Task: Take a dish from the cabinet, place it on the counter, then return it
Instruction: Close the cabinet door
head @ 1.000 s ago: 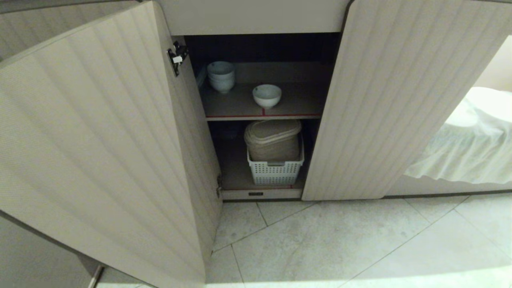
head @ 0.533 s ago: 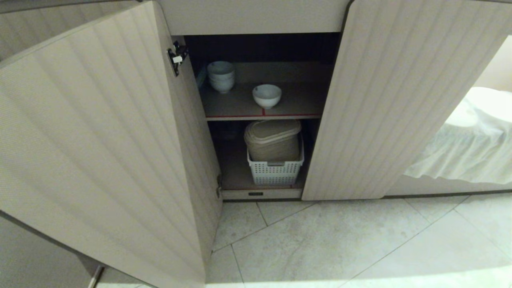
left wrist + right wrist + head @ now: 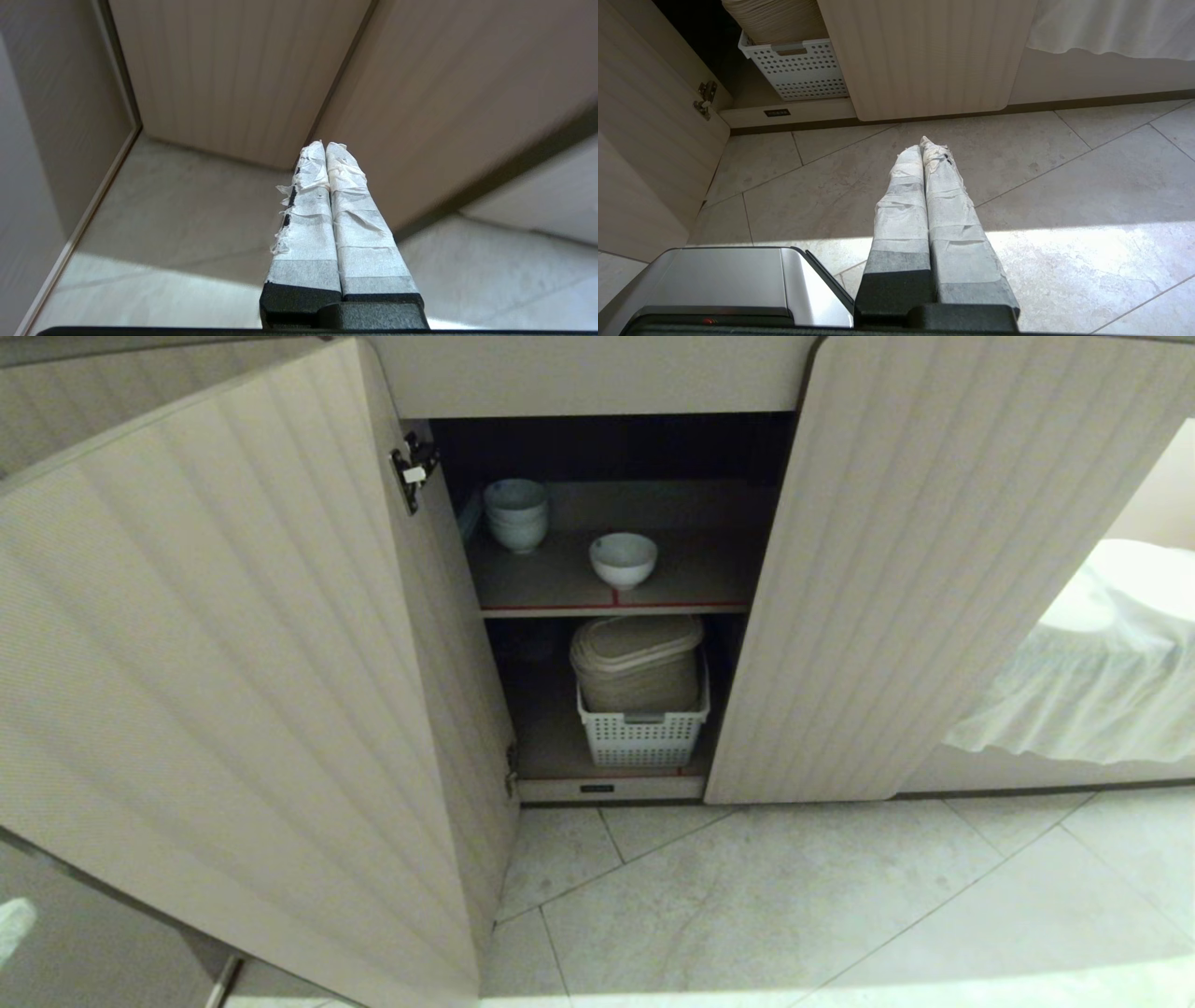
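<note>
Inside cabinet (image 3: pixel 597 448), dish (image 3: pixel 623 560) near shelf edge, open room around.

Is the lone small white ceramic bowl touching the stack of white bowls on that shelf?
Apart. The head view shows bare shelf between the lone bowl and the stack of bowls, which sits farther back and to the left.

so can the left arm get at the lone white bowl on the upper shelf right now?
Probably not directly. The bowl sits unobstructed on the shelf, but the left gripper, shut, is behind the open left door, facing its outer side. It would have to come round the door's edge first.
</note>
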